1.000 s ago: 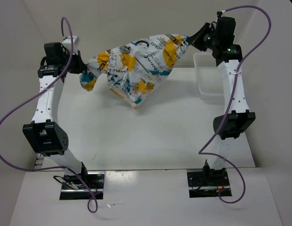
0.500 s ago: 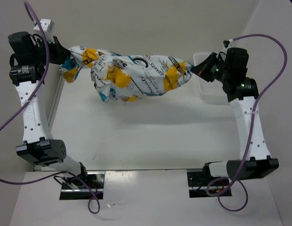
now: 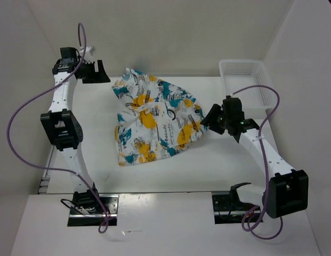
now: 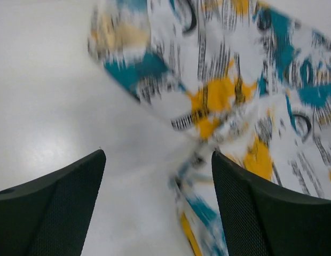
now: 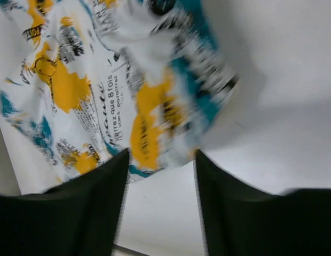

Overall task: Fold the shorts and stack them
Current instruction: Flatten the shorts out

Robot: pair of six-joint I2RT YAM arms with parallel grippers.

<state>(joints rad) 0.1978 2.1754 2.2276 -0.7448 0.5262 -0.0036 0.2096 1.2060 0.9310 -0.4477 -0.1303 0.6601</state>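
Note:
The shorts (image 3: 155,120), white with a teal, yellow-orange and black print, lie crumpled on the table's middle, free of both grippers. My left gripper (image 3: 101,72) is open at the far left, just left of the shorts' far corner. In the left wrist view its fingers (image 4: 53,208) stand wide apart, with the blurred shorts (image 4: 235,96) ahead and running under the right one. My right gripper (image 3: 207,120) is open at the shorts' right edge. In the right wrist view the gap between its jaws (image 5: 160,197) shows bare table, with the shorts' edge reaching in between the fingertips.
A white plastic mesh basket (image 3: 245,80) stands at the table's far right corner, behind the right arm. White walls close in the table at the back and both sides. The arm bases sit at the near edge.
Both grippers held the shorts stretched in the air; both have opened and let go. The shorts now lie on the table and both arms have come down.

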